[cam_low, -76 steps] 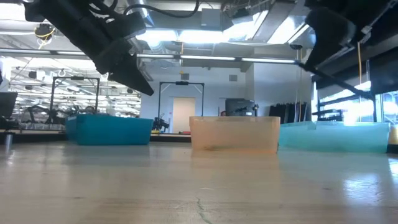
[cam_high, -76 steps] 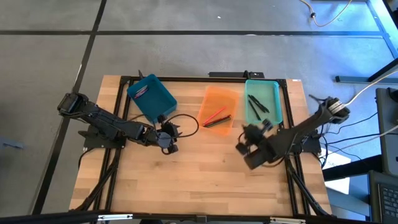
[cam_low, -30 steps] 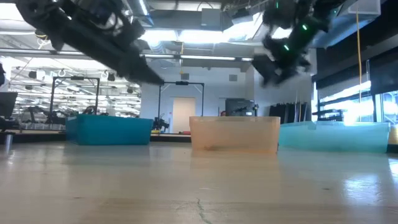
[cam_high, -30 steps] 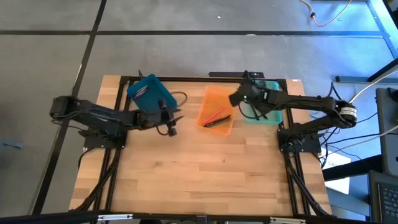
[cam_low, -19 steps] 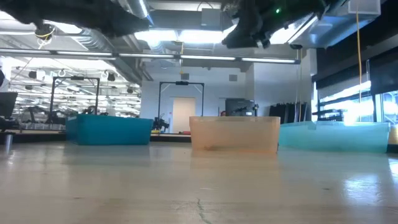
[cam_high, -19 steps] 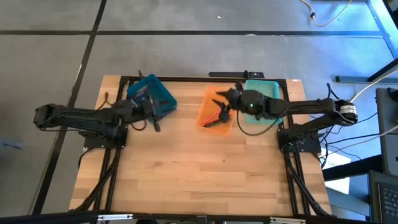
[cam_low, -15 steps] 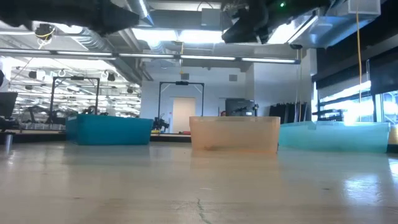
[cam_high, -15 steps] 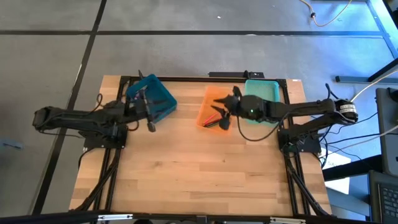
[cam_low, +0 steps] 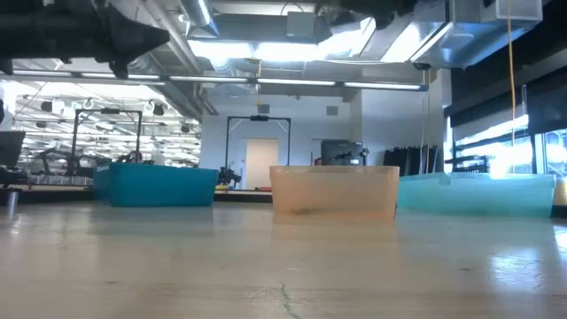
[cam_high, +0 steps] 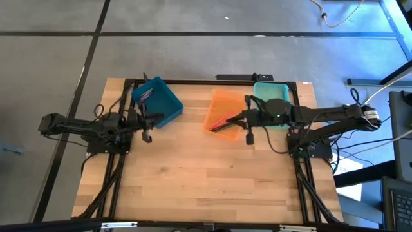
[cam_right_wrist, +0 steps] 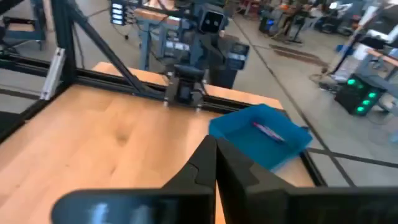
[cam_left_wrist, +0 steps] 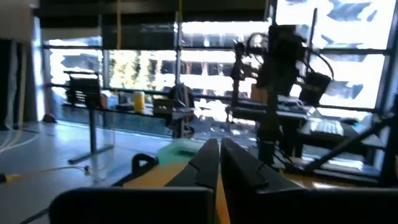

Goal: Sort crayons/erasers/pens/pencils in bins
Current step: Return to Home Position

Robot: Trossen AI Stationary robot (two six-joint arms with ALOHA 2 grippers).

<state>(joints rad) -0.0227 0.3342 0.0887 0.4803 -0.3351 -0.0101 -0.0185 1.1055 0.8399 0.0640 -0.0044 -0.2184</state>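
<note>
Clock from table (cam_high: pixel 206 180) centre, 12 = far edge. Bins sit along the far edge: teal bin (cam_high: pixel 166 103) at 11, orange bin (cam_high: pixel 226 102) at 12, mint bin (cam_high: pixel 273 91) at 1. A red stick (cam_high: pixel 217 121) and a dark stick (cam_high: pixel 224 127) lie in orange, and a pinkish stick (cam_right_wrist: pixel 267 129) lies in teal. Left claw (cam_high: pixel 153 118) is pressed together and empty, by teal's near corner. Right claw (cam_high: pixel 230 120) is pressed together and empty, above orange's near end.

This is a big robot lab: a wooden table (cam_high: pixel 206 174) on a grey floor (cam_high: pixel 193 51), long ceiling lights (cam_low: pixel 266 49), and more robot stands (cam_right_wrist: pixel 200 37) behind.
</note>
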